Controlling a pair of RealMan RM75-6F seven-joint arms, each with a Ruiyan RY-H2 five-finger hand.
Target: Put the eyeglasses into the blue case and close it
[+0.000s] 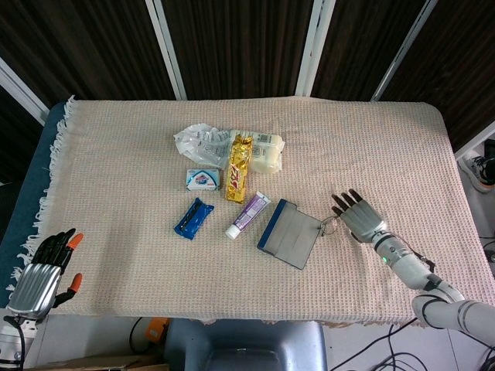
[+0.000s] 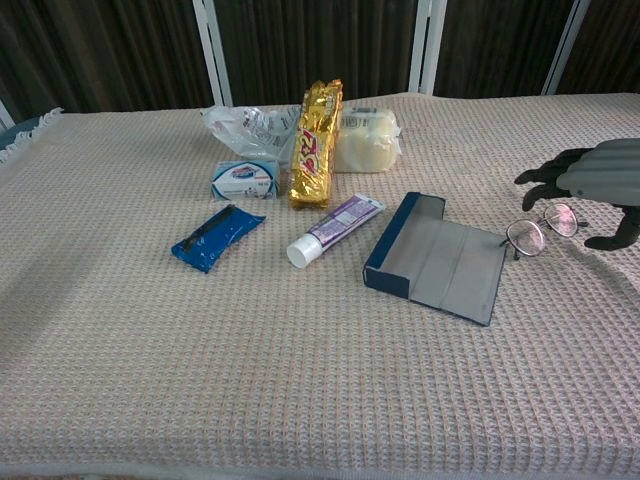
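The blue case lies open and flat on the cloth, its grey lining up. The eyeglasses lie on the cloth, one lens touching the case's right edge. My right hand hovers over the outer end of the glasses with its fingers spread and curved, and holds nothing. My left hand hangs past the table's near left corner, far from both, with nothing in it.
Left of the case lie a toothpaste tube, a blue packet, a gold snack bag, a small soap box, a crumpled plastic bag and a pale wrapped bundle. A woven cloth covers the table.
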